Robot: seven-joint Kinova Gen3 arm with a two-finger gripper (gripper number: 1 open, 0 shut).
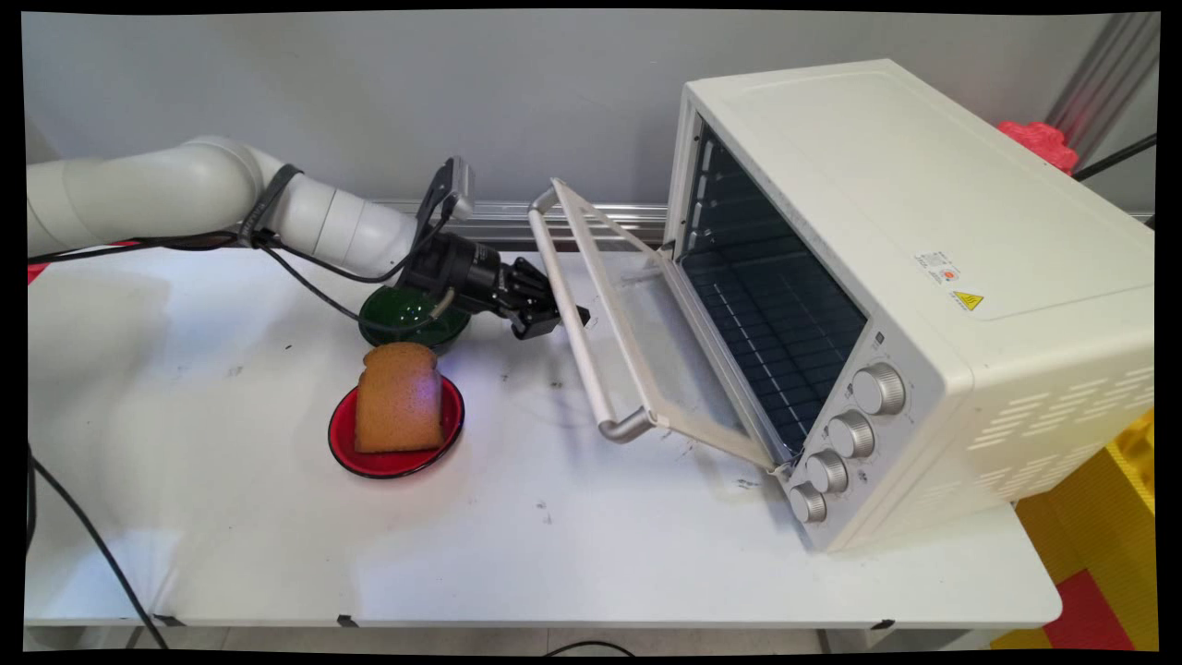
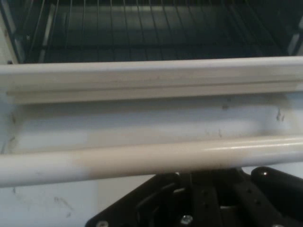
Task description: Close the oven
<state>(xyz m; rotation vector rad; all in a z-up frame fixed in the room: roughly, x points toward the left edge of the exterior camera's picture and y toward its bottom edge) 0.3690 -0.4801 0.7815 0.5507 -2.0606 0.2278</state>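
Observation:
A cream toaster oven (image 1: pixel 923 277) stands at the table's right, its glass door (image 1: pixel 646 342) hanging half open and tilted. My gripper (image 1: pixel 561 319) is shut, its fingertips together at the door's handle bar (image 1: pixel 591 379) near its middle. In the hand view the handle bar (image 2: pixel 151 158) runs across just above my black linkage (image 2: pixel 203 198), with the door's frame (image 2: pixel 151 78) and the dark oven rack (image 2: pixel 151 23) beyond. A slice of brown bread (image 1: pixel 399 399) lies on a red plate (image 1: pixel 388 462) left of the door. A green bowl (image 1: pixel 406 319) sits under my wrist.
Four knobs (image 1: pixel 845 434) line the oven's front right panel. A red object (image 1: pixel 1039 139) lies behind the oven. Yellow and red mats (image 1: pixel 1108 536) lie beyond the table's right edge. A black cable (image 1: pixel 83 536) crosses the front left corner.

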